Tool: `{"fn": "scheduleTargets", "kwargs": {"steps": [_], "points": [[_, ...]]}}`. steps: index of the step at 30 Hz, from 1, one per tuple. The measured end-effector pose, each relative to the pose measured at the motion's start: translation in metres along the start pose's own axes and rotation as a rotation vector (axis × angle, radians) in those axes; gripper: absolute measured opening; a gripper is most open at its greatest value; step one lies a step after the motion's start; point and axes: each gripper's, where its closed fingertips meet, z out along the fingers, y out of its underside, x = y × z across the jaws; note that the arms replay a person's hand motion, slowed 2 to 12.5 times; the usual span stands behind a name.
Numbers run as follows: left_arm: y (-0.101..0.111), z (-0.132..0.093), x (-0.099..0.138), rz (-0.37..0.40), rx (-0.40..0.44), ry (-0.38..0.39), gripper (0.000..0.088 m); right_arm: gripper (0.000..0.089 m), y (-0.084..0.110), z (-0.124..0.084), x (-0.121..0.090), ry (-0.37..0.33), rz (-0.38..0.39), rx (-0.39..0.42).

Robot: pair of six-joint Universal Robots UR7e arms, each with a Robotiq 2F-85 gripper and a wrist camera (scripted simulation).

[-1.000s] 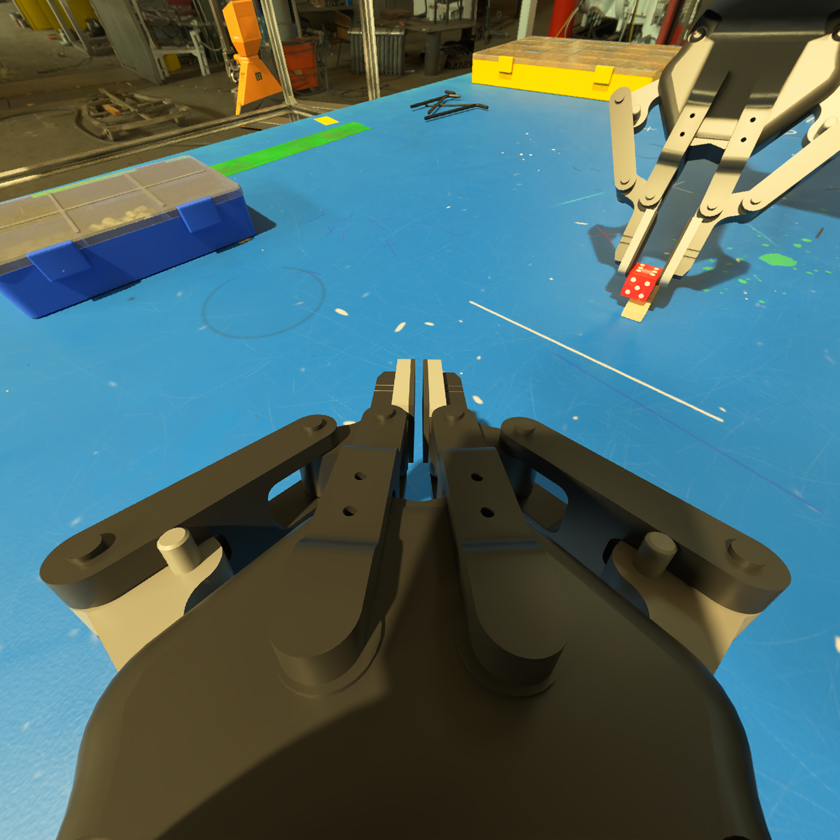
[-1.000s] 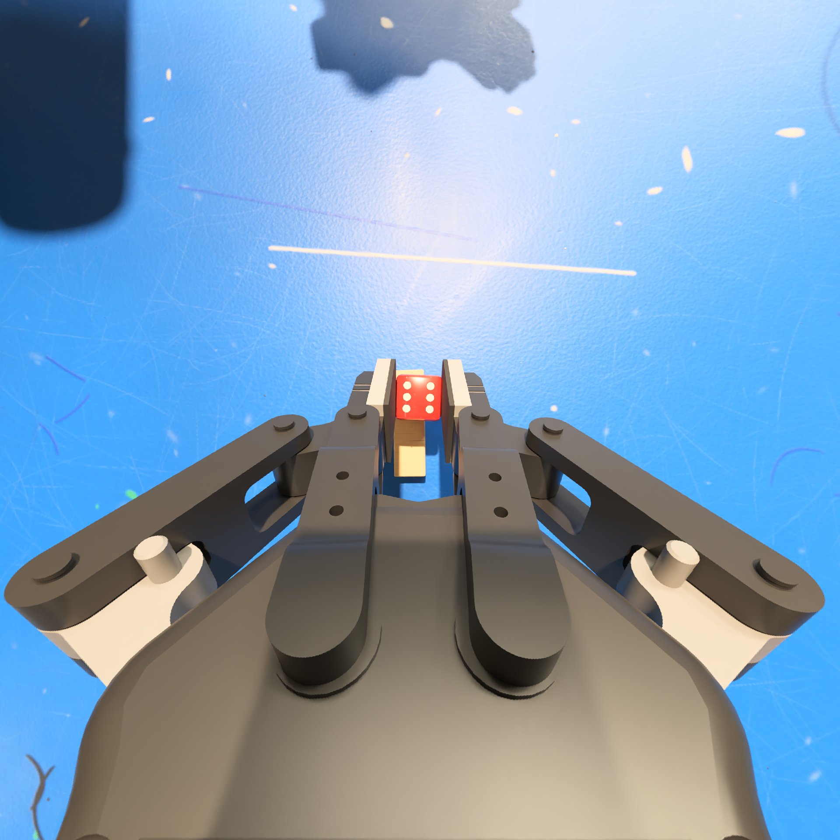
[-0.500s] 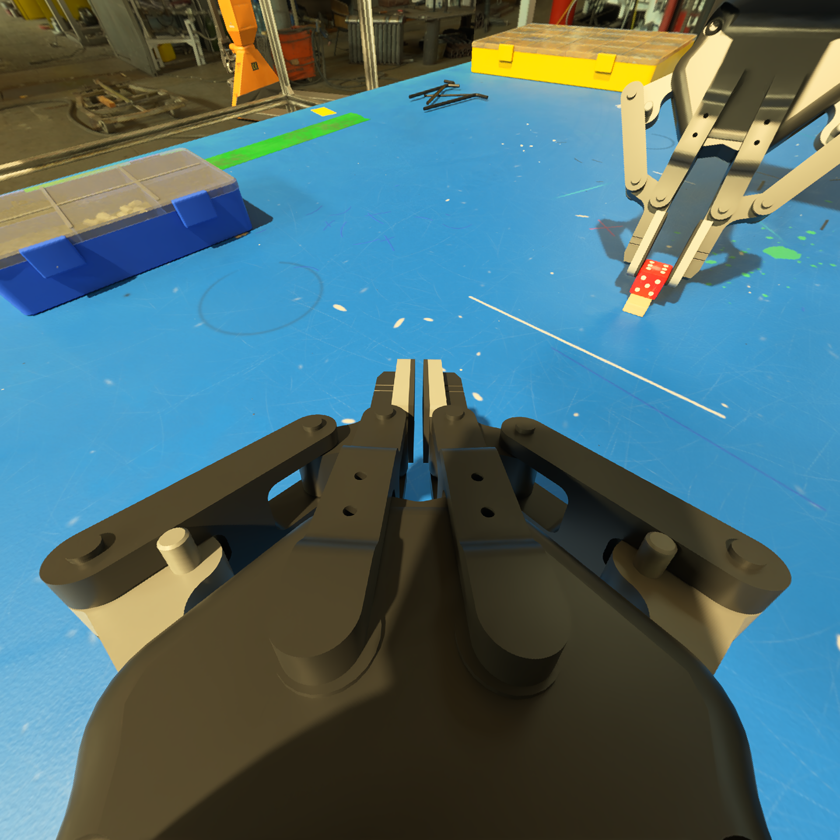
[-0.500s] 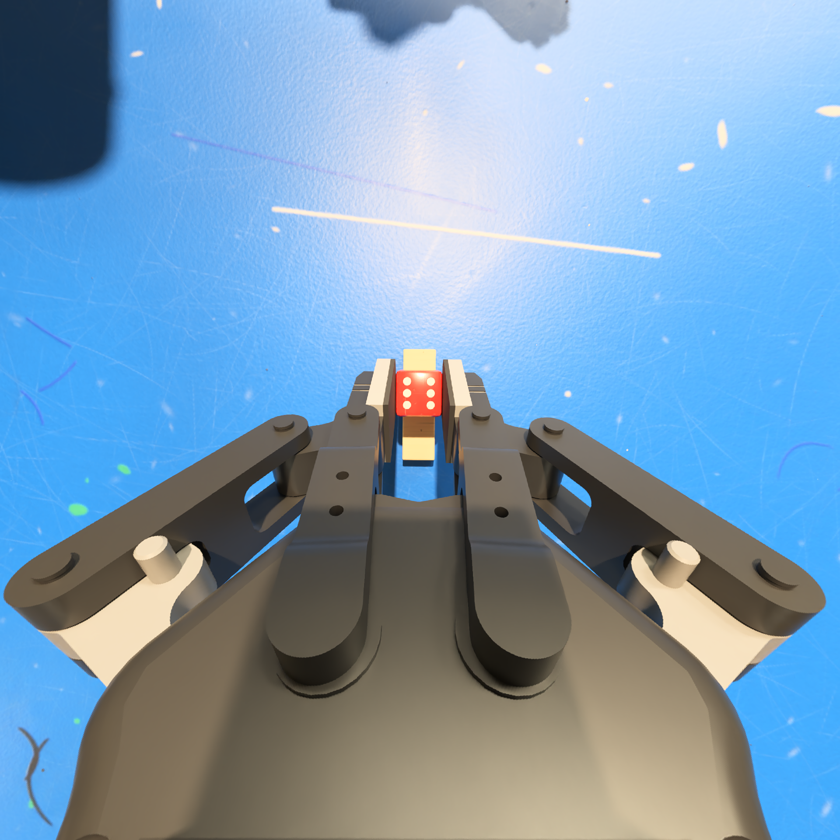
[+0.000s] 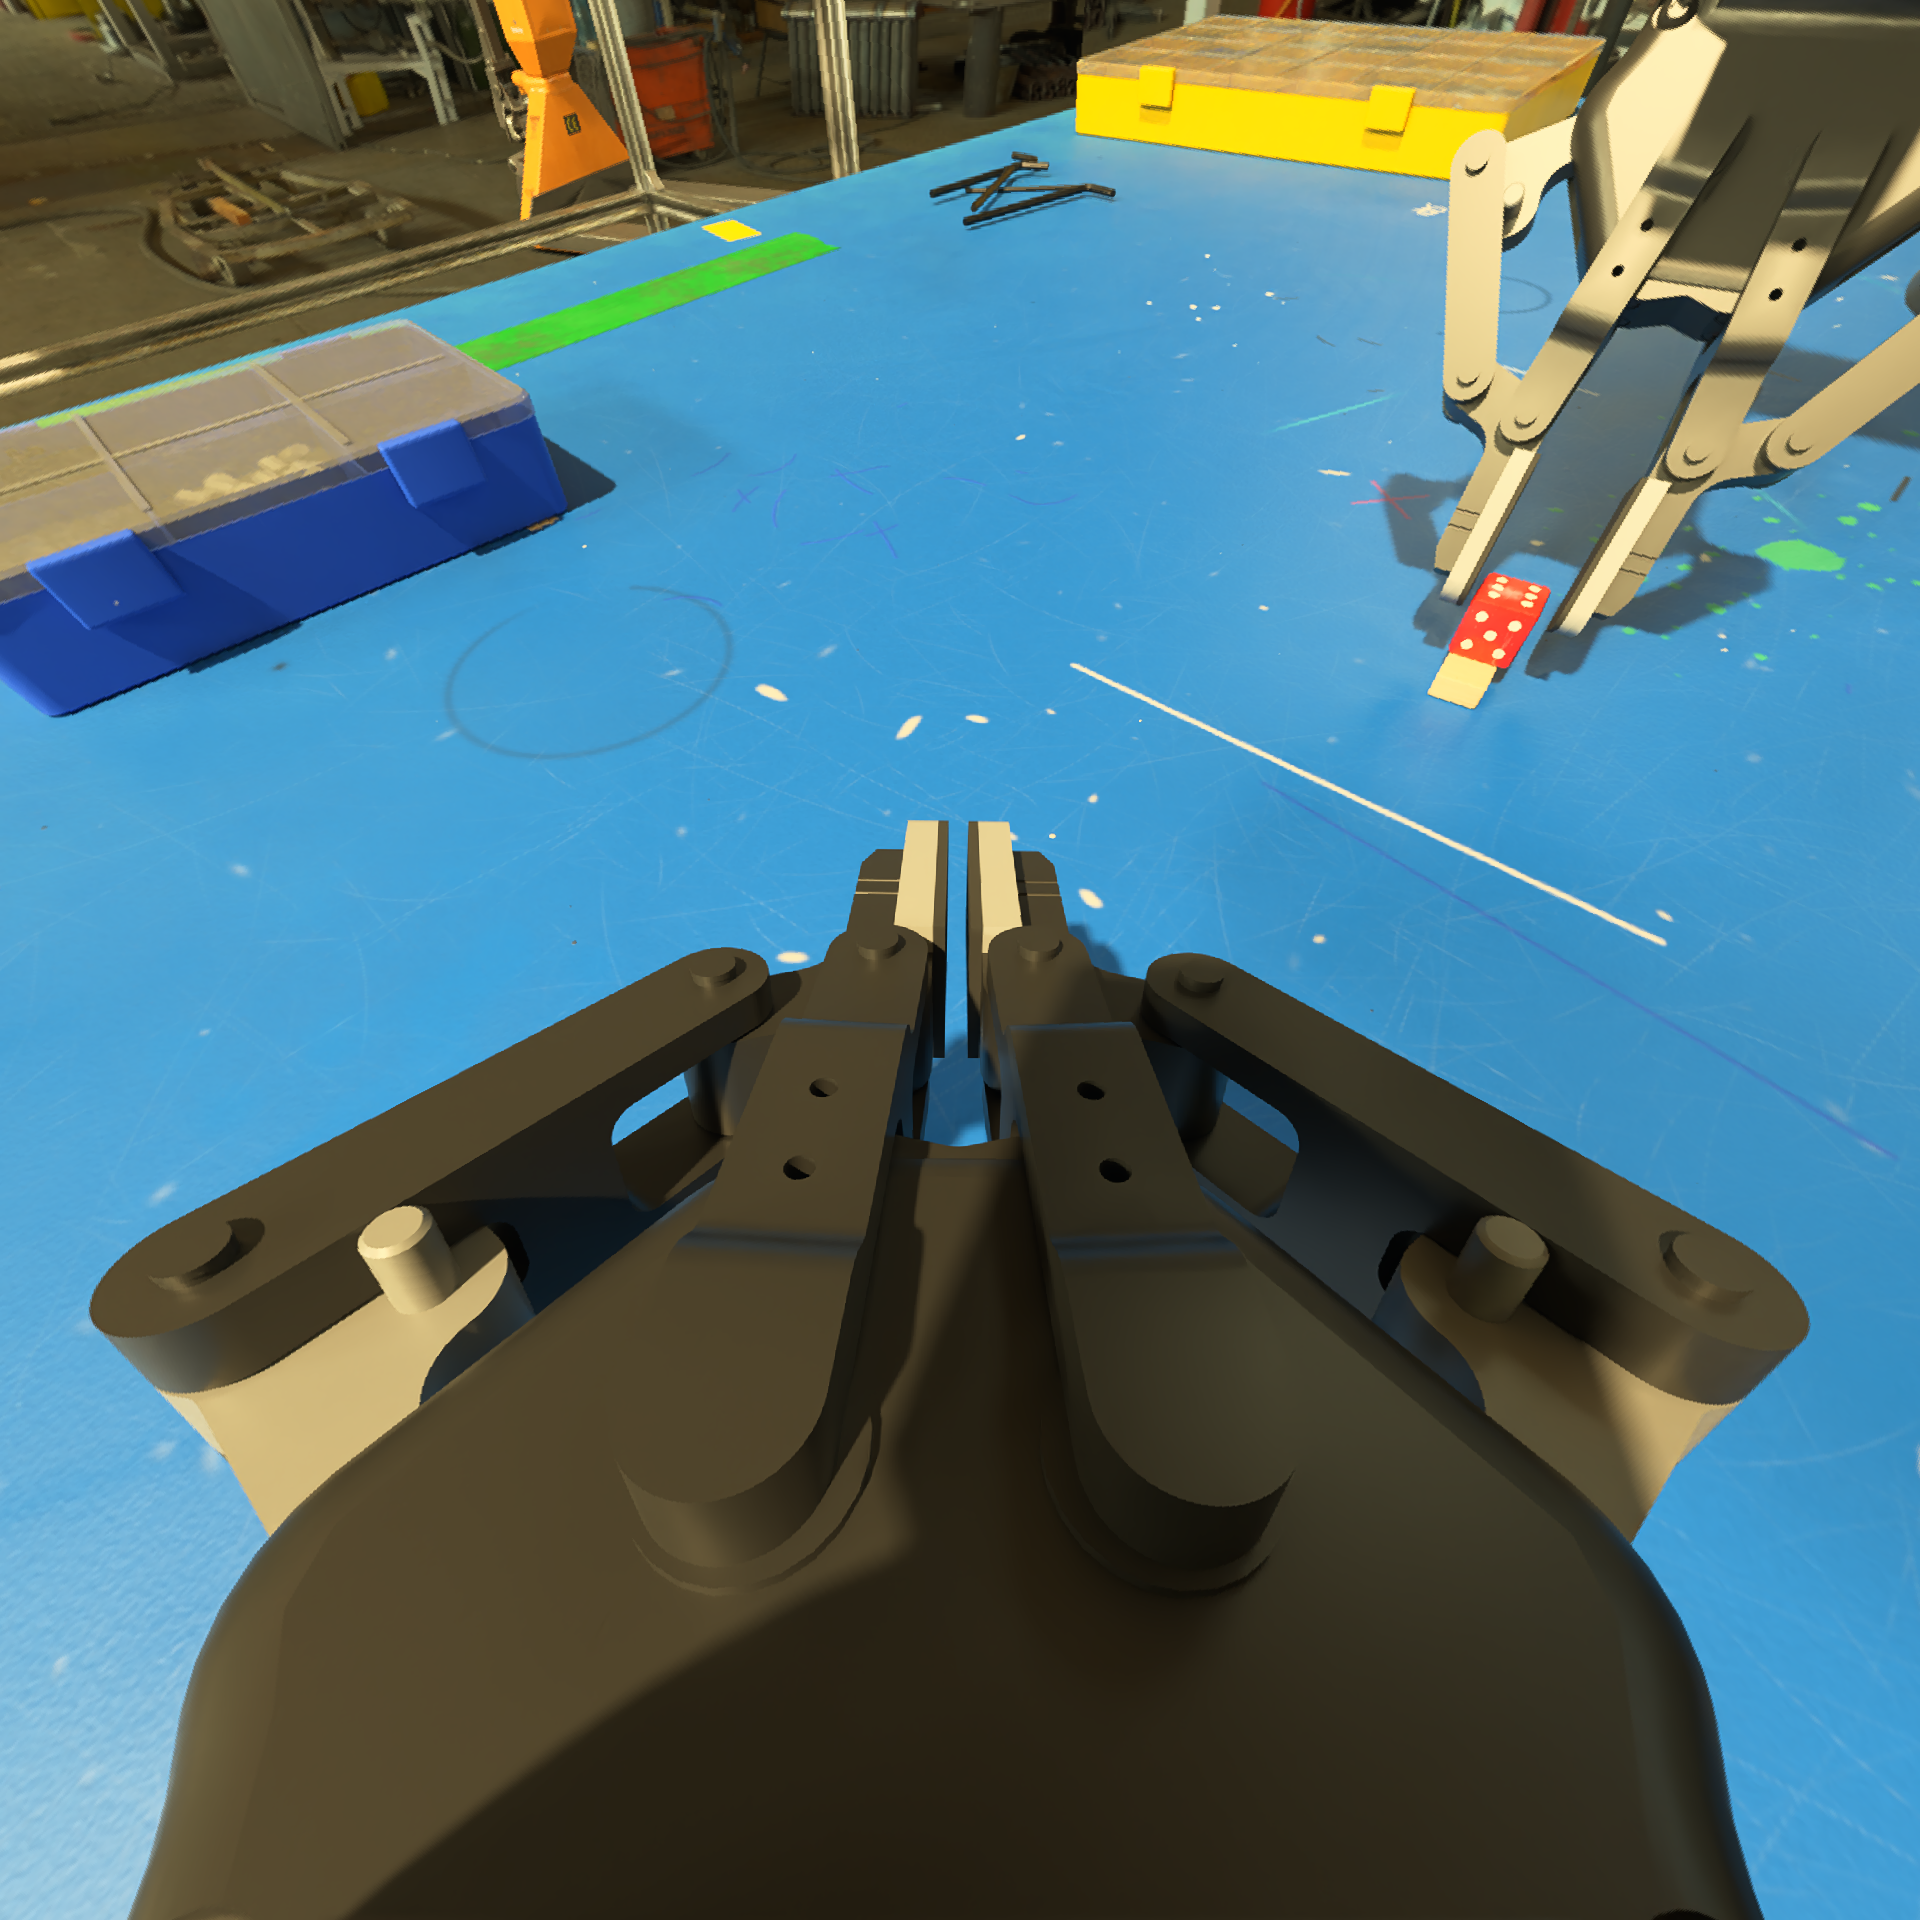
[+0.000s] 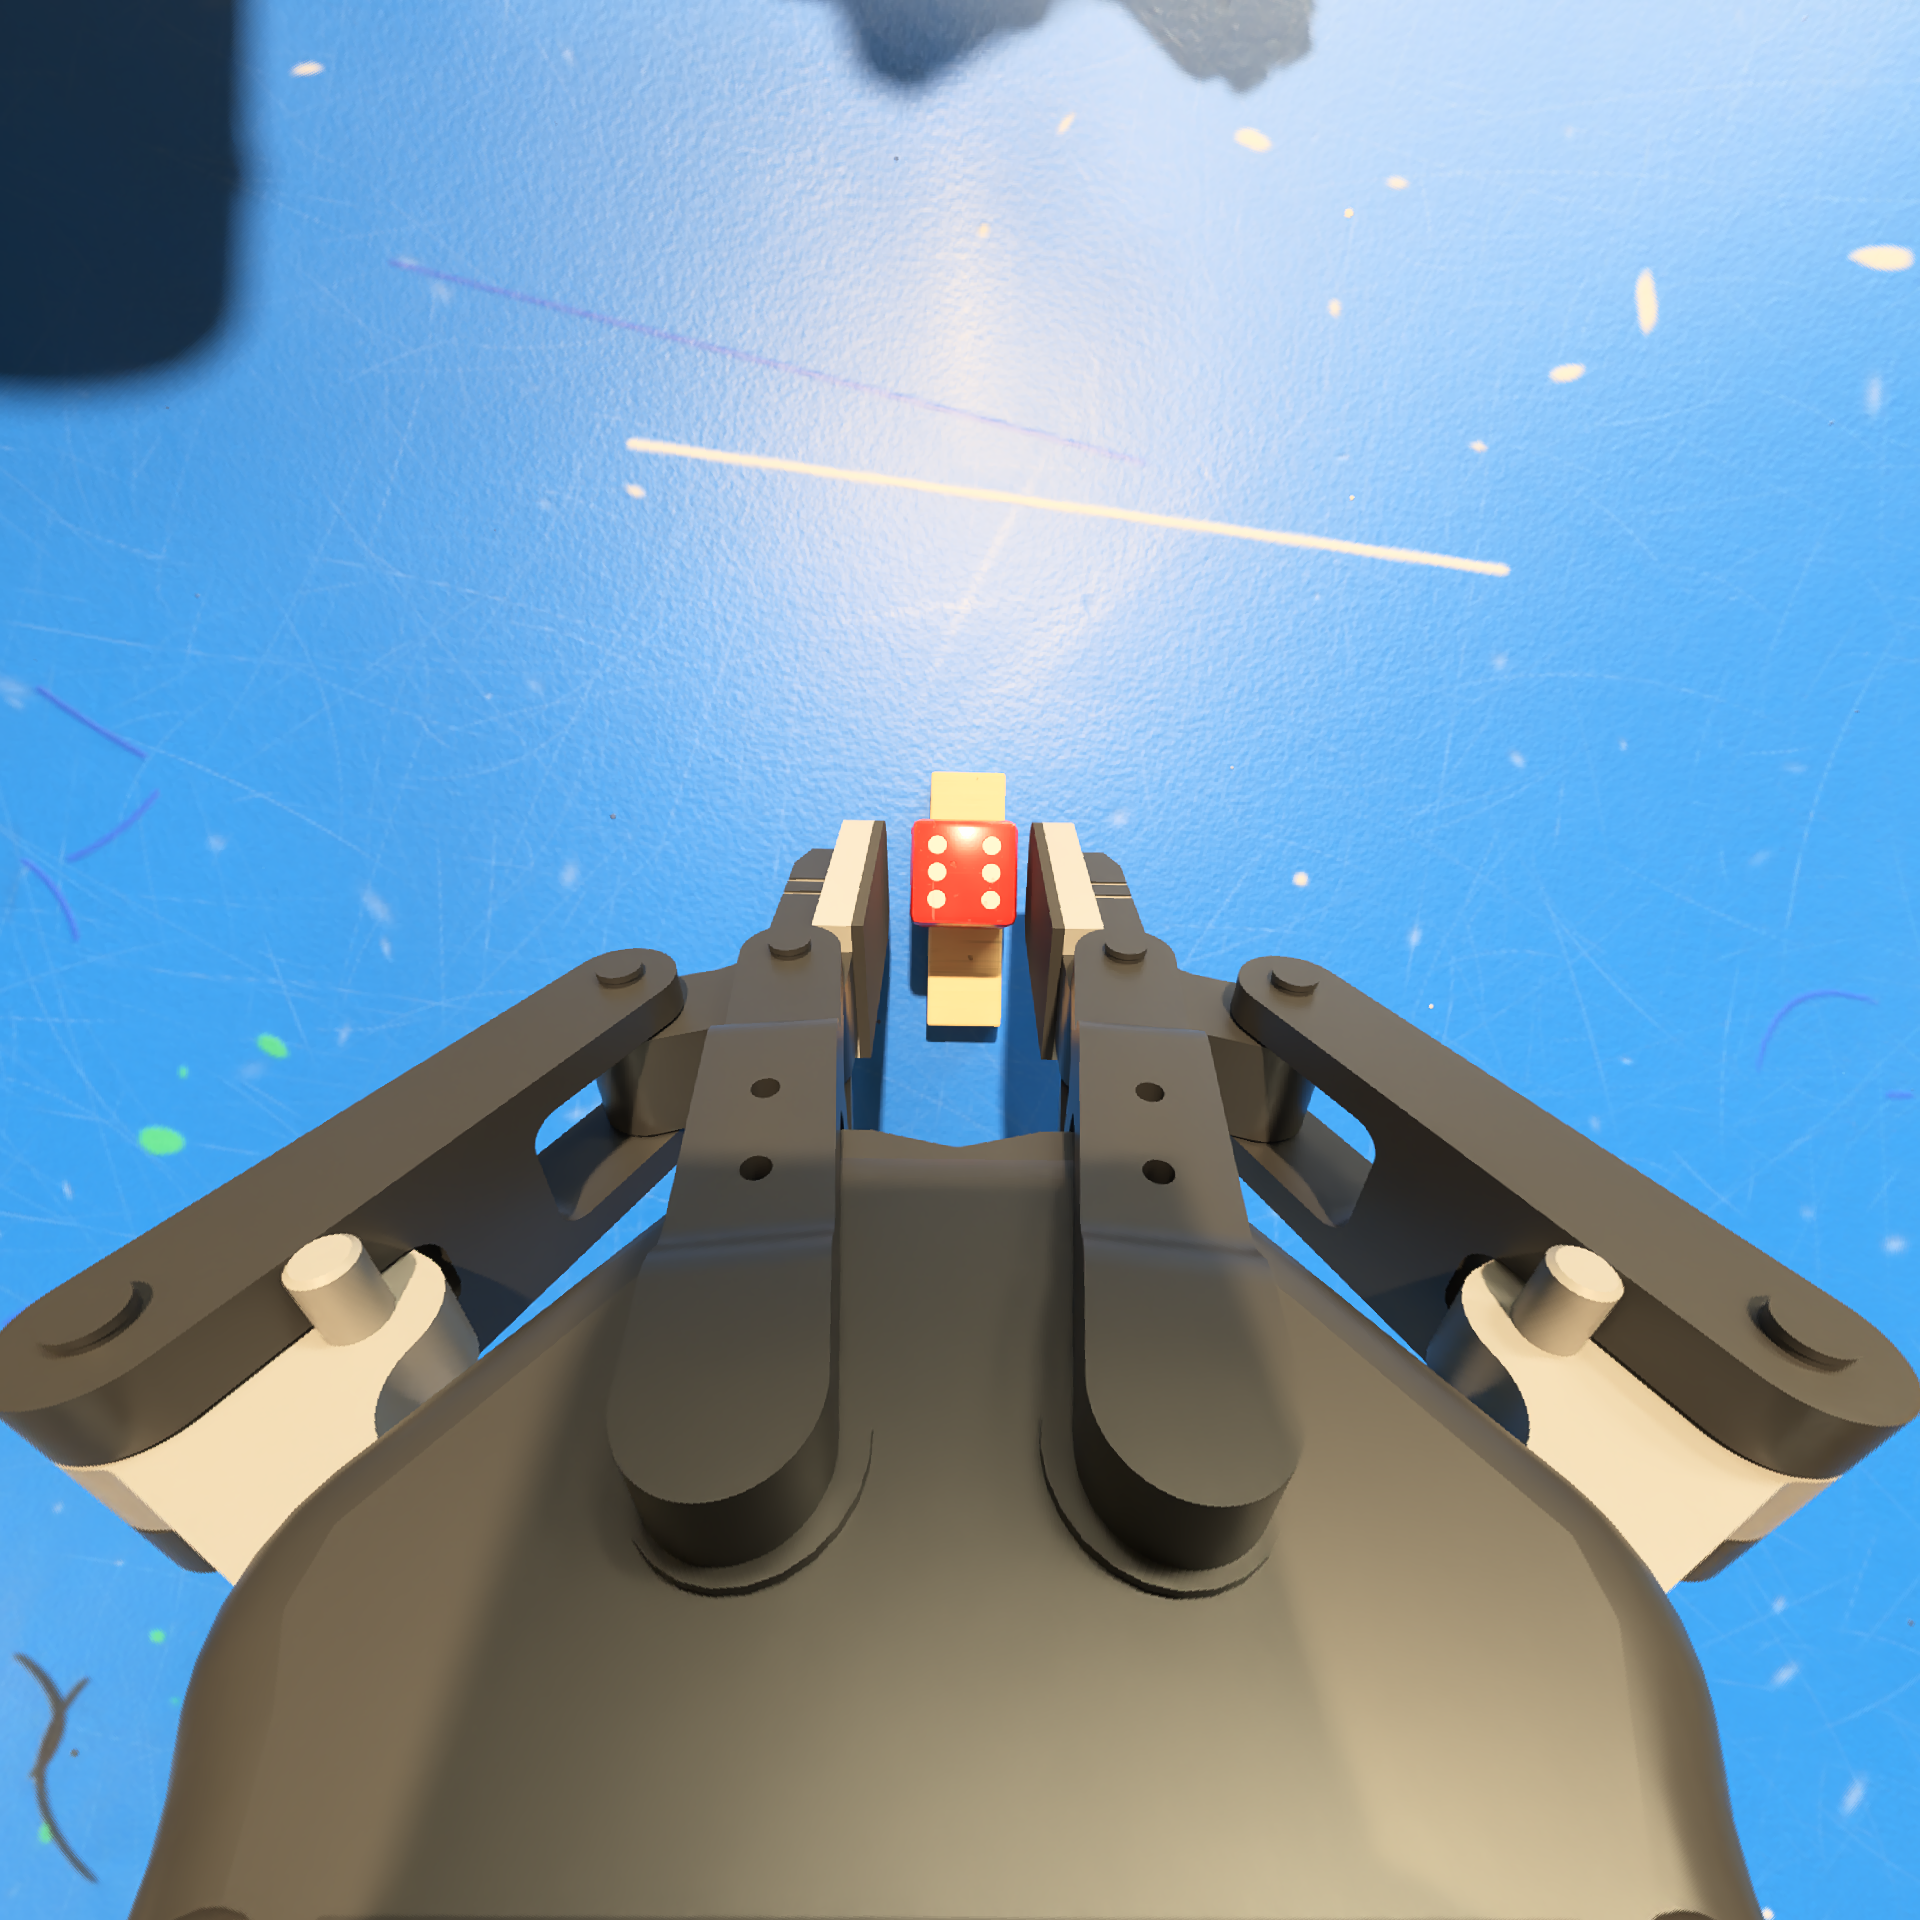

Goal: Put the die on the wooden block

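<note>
A red die (image 6: 963, 871) with white pips sits on a pale wooden block (image 6: 966, 798) that lies flat on the blue table. My right gripper (image 6: 959, 868) is open, its pads on either side of the die with a small gap to each. In the left wrist view the die (image 5: 1496, 623) rests on the block (image 5: 1463, 682) at the right, between the right gripper's fingers (image 5: 1512, 597). My left gripper (image 5: 957, 868) is shut and empty, low over the table's middle.
A blue compartment box with a clear lid (image 5: 249, 488) stands at the left. A yellow case (image 5: 1320, 94) stands at the far edge, with black hex keys (image 5: 1023, 187) near it. A white line (image 5: 1361, 800) crosses the table between the grippers.
My right gripper came down over the block with the die, then opened its jaws; the die now rests on the block. My left gripper has stayed shut.
</note>
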Motion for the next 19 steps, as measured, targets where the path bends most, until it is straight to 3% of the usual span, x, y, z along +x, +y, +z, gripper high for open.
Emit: {"fn": "scheduleTargets", "kwargs": {"steps": [19], "points": [[-0.0009, -0.0008, -0.0001, -0.008, 0.009, 0.007, 0.0031, 0.0220, -0.0043, 0.0041, 0.0006, 0.001, -0.011, 0.004]]}}
